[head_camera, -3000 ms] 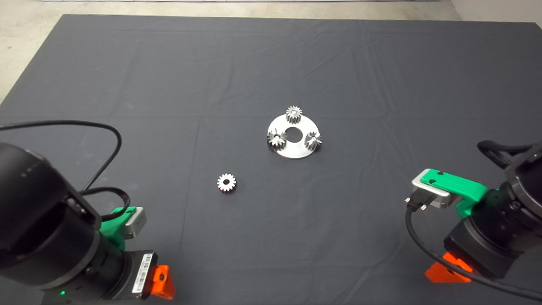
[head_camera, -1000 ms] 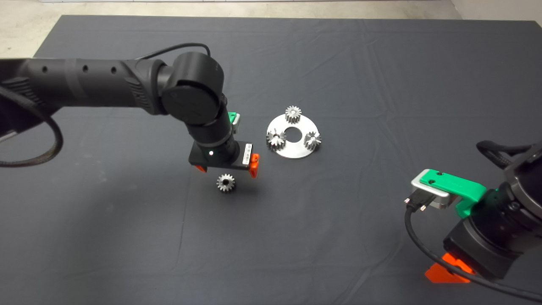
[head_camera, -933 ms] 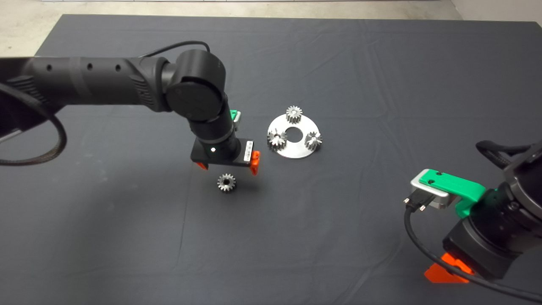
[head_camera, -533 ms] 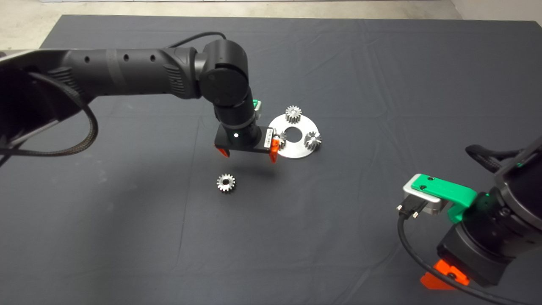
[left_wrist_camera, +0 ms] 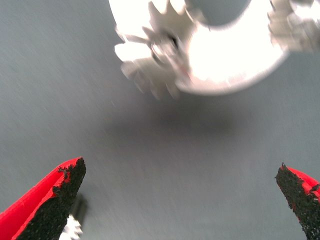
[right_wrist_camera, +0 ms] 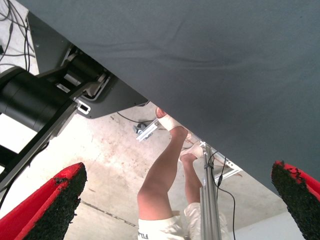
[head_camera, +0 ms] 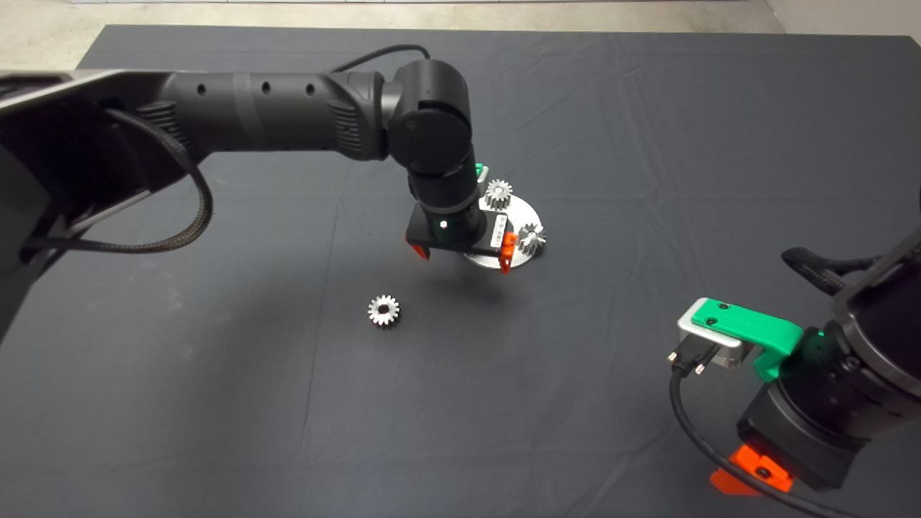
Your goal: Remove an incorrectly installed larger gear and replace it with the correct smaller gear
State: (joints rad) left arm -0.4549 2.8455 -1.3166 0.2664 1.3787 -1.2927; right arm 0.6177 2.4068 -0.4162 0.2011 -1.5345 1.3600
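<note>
Fingers [left_wrist_camera: 55, 200] of left gripper [head_camera: 464, 257] spread wide, holding nothing.

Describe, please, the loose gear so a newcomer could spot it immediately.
On the dark mat, find the round silver plate carrying gears on it. Toward the left arm's side and nearer the camera lies the small bright silver spur gear, flat and alone: the only gear off the plate.

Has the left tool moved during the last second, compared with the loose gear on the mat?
Yes. The left tool has moved away from the smaller gear, which kept its place, toward the round plate; it now hovers open over the plate's near-left edge.
</note>
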